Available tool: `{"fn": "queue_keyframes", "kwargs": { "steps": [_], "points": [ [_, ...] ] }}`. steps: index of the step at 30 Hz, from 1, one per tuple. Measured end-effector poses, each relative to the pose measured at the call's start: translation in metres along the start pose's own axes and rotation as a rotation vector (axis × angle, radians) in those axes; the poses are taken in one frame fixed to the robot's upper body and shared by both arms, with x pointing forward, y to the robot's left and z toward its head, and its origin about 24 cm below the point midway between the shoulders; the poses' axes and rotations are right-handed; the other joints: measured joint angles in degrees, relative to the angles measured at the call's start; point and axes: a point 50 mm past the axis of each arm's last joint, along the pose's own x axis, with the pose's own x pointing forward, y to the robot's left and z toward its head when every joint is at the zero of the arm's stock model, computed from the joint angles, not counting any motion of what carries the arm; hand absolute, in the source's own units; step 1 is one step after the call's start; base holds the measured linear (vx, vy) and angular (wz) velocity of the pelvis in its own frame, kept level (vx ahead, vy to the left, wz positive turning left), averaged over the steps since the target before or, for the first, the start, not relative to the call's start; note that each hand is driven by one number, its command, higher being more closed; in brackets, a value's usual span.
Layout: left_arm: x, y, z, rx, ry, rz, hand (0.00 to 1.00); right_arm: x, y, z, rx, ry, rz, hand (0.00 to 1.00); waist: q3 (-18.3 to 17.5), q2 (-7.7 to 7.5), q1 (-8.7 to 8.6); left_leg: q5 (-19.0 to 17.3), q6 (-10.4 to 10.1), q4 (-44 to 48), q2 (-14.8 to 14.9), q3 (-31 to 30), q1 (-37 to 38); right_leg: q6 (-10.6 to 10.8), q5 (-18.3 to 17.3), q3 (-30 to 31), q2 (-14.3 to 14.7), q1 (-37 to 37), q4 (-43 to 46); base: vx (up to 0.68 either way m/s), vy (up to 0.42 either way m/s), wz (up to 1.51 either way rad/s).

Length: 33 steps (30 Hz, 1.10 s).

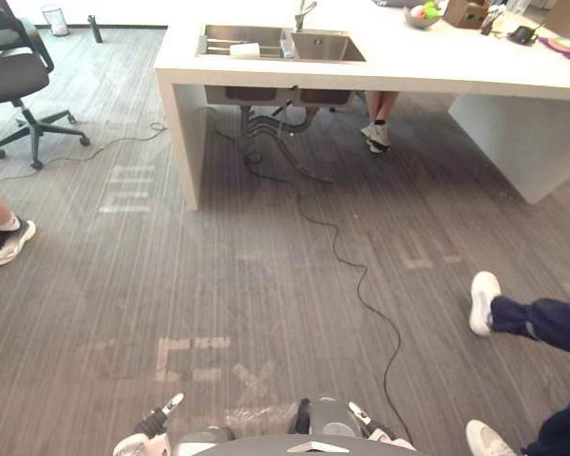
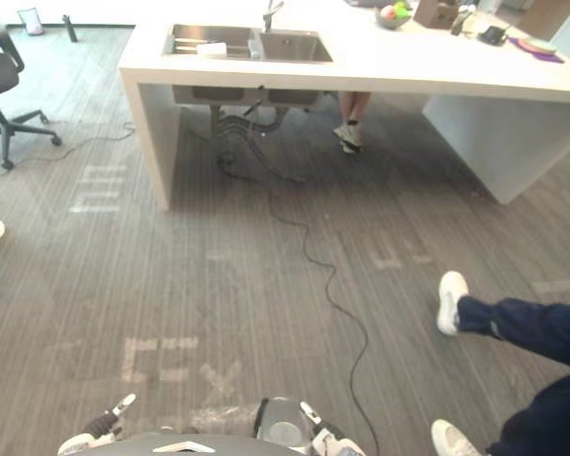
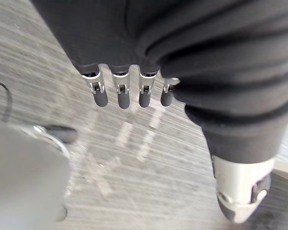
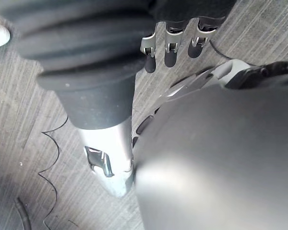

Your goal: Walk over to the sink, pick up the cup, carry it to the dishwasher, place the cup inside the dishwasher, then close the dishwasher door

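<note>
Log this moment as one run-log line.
phase: approach | sink: ahead, in counter | left hand: open, empty | right hand: open, empty

I am counting one counter well ahead of my left hand and right hand, one two-basin sink, one tap, one bowl, one chair, and three people: legs off my right hand, a shoe off my left hand, feet under the counter.

Bright, even light (soft shadow under counter).

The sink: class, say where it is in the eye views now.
The sink is at the top centre of the eye views, sunk into the left end of the white counter, with the faucet behind it and the fruit bowl farther right.
</note>
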Motion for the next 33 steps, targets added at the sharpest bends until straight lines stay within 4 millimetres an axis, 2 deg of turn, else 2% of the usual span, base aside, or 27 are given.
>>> {"fn": "queue_keyframes", "kwargs": {
  "steps": [1,2,4,6,7,8,9,10,11,13,14,15,16,17,18,19,20,21,23,24,25,26,27,28,29,31,33],
  "points": [
    [0.001,-0.01,0.01,0.002,-0.044,-0.037,0.0,0.0,0.0,0.0,0.001,-0.003,-0.001,0.0,0.1,0.05,-0.22,-0.4,-0.4,0.2,0.4,-0.4,0.0,0.0,1.5,0.0,0.4,-0.4,-3.8,0.17,-0.018,0.28],
    [0.002,-0.029,0.03,0.017,-0.131,-0.107,0.0,0.0,-0.002,-0.003,0.004,-0.004,-0.004,0.0,0.1,0.15,-0.62,-1.0,-1.1,0.2,1.3,-1.3,-0.1,-0.1,6.1,0.2,1.1,-0.8,-12.7,0.16,-0.039,0.3],
    [-0.001,-0.055,0.048,0.0,-0.22,-0.202,0.0,-0.001,-0.004,-0.008,0.036,0.005,-0.008,0.0,0.3,-0.3,-0.95,-2.5,-2.3,0.7,1.6,-2.7,0.7,0.9,12.0,0.9,1.0,-1.1,-23.8,0.29,-0.132,0.31],
    [-0.004,-0.068,0.056,-0.052,-0.256,-0.246,0.0,-0.002,-0.006,-0.012,0.059,0.008,-0.012,0.0,0.4,-0.67,-1.21,-5.5,-3.9,2.9,1.4,-3.8,1.9,0.8,12.2,1.8,0.2,-1.2,-25.5,0.4,-0.222,0.24],
    [-0.005,-0.068,0.055,-0.075,-0.256,-0.253,0.0,-0.004,-0.013,-0.019,0.093,0.025,-0.032,0.0,0.4,-0.87,-1.32,-8.4,-5.4,5.0,1.8,-4.7,3.6,0.1,14.5,3.1,0.4,0.4,-25.7,0.54,-0.275,0.31],
    [-0.005,-0.074,0.053,-0.079,-0.251,-0.272,0.0,-0.005,-0.021,-0.02,0.126,0.025,-0.053,0.0,0.3,1.87,-1.71,-10.5,-5.9,6.7,4.1,-6.4,4.2,0.3,17.0,3.4,1.9,0.3,-22.2,0.5,-0.233,0.39],
    [-0.006,-0.078,0.054,-0.074,-0.254,-0.291,0.0,-0.006,-0.025,-0.019,0.136,0.019,-0.062,0.0,0.2,3.52,-2.06,-11.5,-6.0,7.2,5.5,-7.2,4.2,0.2,17.0,3.5,3.0,-0.2,-20.1,0.52,-0.226,0.44],
    [-0.007,-0.083,0.056,-0.072,-0.265,-0.314,0.0,-0.007,-0.03,-0.015,0.139,0.012,-0.076,0.0,0.1,4.66,-2.44,-12.7,-5.7,7.5,6.8,-8.0,4.3,-0.2,16.8,3.7,4.2,-1.4,-16.6,0.53,-0.24,0.4],
    [-0.009,-0.089,0.059,-0.058,-0.283,-0.343,0.0,-0.008,-0.034,-0.011,0.14,0.004,-0.086,0.0,-0.8,6.63,-2.12,-13.0,-5.1,8.6,7.9,-9.3,4.4,-3.1,14.1,3.7,4.8,-3.9,-10.2,0.52,-0.25,0.26],
    [-0.011,-0.096,0.061,-0.057,-0.306,-0.364,0.0,-0.006,-0.032,-0.007,0.158,0.004,-0.088,0.0,-1.0,6.39,-1.91,-12.6,-5.6,17.7,8.7,-10.9,1.3,-3.9,7.2,3.2,3.9,-6.2,-0.9,0.48,-0.301,0.23],
    [-0.014,-0.104,0.062,-0.062,-0.331,-0.393,0.0,-0.007,-0.035,-0.008,0.169,0.0,-0.098,0.0,-1.6,7.23,-1.9,-11.1,-6.3,29.5,10.5,-12.6,-3.0,-4.4,2.8,1.7,4.0,-4.8,2.0,0.56,-0.336,0.42],
    [-0.018,-0.11,0.065,-0.066,-0.356,-0.42,0.0,-0.008,-0.038,-0.008,0.173,-0.007,-0.105,0.0,-1.9,8.07,-1.92,-7.5,-7.5,37.8,12.3,-13.8,-6.8,-4.9,0.9,0.4,4.7,-2.9,1.9,0.46,-0.239,0.4],
    [-0.021,-0.114,0.069,-0.07,-0.377,-0.435,0.0,-0.009,-0.039,-0.007,0.171,-0.012,-0.106,0.0,-1.9,8.47,-1.92,-3.6,-7.4,43.3,13.4,-13.9,-9.2,-5.5,0.0,0.0,5.5,-1.3,1.2,0.49,-0.204,0.29],
    [-0.026,-0.12,0.077,-0.084,-0.422,-0.459,0.0,-0.008,-0.038,-0.004,0.137,-0.026,-0.101,0.0,-1.5,8.84,-1.6,0.2,-5.5,54.2,16.1,-13.5,-14.4,-6.8,-1.0,-0.9,7.5,3.3,-1.9,0.5,-0.181,0.18],
    [-0.032,-0.126,0.09,-0.097,-0.481,-0.484,0.0,-0.008,-0.037,0.001,0.115,-0.04,-0.1,0.0,-1.1,9.43,-1.06,-2.1,-3.7,63.5,16.4,-12.9,-19.5,-7.1,-1.2,-1.2,9.0,8.0,-5.6,0.51,-0.156,0.12],
    [-0.036,-0.127,0.097,-0.106,-0.511,-0.493,0.0,-0.008,-0.037,0.004,0.112,-0.046,-0.098,0.0,-0.9,9.44,-0.69,-3.3,-3.2,65.6,15.3,-12.6,-21.8,-7.2,-1.2,-1.2,9.3,10.5,-7.6,0.58,-0.096,-0.06],
    [-0.046,-0.13,0.113,-0.127,-0.588,-0.522,0.0,-0.007,-0.034,0.009,0.094,-0.051,-0.09,0.0,-0.4,8.58,0.62,-5.7,-3.6,63.7,11.1,-10.9,-27.0,-7.2,-0.9,-1.0,9.0,15.8,-12.4,0.47,-0.039,-0.18],
    [-0.051,-0.13,0.121,-0.139,-0.624,-0.533,0.0,-0.006,-0.032,0.013,0.085,-0.052,-0.084,0.0,-0.3,8.49,1.29,-6.1,-3.6,60.6,9.7,-9.7,-28.9,-6.9,-0.6,-0.7,8.8,17.4,-14.1,0.53,-0.01,-0.42],
    [-0.068,-0.131,0.144,-0.173,-0.739,-0.558,0.0,-0.005,-0.027,0.021,0.055,-0.058,-0.067,0.0,-0.2,8.08,2.95,-5.3,-3.9,41.7,5.8,-5.3,-31.4,-5.5,0.3,0.8,7.8,20.6,-17.9,0.39,0.031,-0.51],
    [-0.08,-0.131,0.158,-0.196,-0.807,-0.572,0.0,-0.004,-0.022,0.027,0.006,-0.062,-0.056,0.0,-0.1,8.25,3.75,-1.5,-4.9,25.0,3.4,-5.2,-31.5,-4.6,0.1,2.0,7.3,22.5,-19.7,0.48,0.07,-0.55],
    [-0.087,-0.132,0.164,-0.206,-0.842,-0.579,0.0,-0.005,-0.022,0.032,-0.016,-0.073,-0.057,0.0,-0.2,8.7,4.32,3.7,-5.8,13.5,2.5,-6.0,-30.7,-3.9,-0.2,3.1,7.4,24.1,-20.6,0.6,0.123,-0.74],
    [-0.095,-0.131,0.171,-0.222,-0.882,-0.583,0.0,-0.006,-0.023,0.032,-0.043,-0.072,-0.059,0.0,-0.1,9.77,5.03,8.9,-7.9,4.5,2.6,-7.8,-29.2,-1.8,-1.9,4.8,8.5,26.7,-21.4,0.53,0.141,-0.62],
    [-0.097,-0.13,0.174,-0.229,-0.898,-0.583,0.0,-0.006,-0.026,0.031,-0.048,-0.068,-0.066,0.0,-0.2,10.73,5.17,8.5,-8.5,3.7,3.5,-8.8,-28.7,-1.1,-3.2,5.5,9.7,28.3,-21.4,0.53,0.193,-0.49],
    [-0.099,-0.126,0.182,-0.222,-0.923,-0.574,0.0,-0.006,-0.025,0.027,-0.039,-0.046,-0.07,0.0,-0.1,11.03,4.97,14.5,-5.0,7.0,3.6,-9.8,-28.2,-0.8,-6.2,6.3,9.6,31.5,-20.9,0.5,0.213,-0.24],
    [-0.101,-0.12,0.19,-0.227,-0.951,-0.57,0.0,-0.005,-0.025,0.018,-0.017,-0.013,-0.069,0.0,-0.1,8.0,5.18,15.4,-3.8,9.9,1.4,-9.4,-28.4,-1.4,-8.1,6.7,7.2,32.5,-20.1,0.47,0.193,-0.15],
    [-0.114,-0.117,0.201,-0.253,-1.018,-0.595,0.0,-0.005,-0.023,0.017,0.023,-0.004,-0.067,0.0,-0.1,5.35,5.45,13.2,-0.7,13.8,-0.8,-8.7,-30.0,-2.3,-8.7,7.0,4.5,31.6,-17.1,0.45,0.145,0.0],
    [-0.132,-0.124,0.209,-0.235,-1.07,-0.669,0.0,-0.007,-0.034,0.009,0.079,0.02,-0.098,0.0,-0.5,4.56,6.33,11.4,1.8,15.5,-3.0,-7.9,-29.7,-1.9,-7.7,7.0,1.6,27.5,-6.1,0.47,0.157,0.15]
  ]
}}
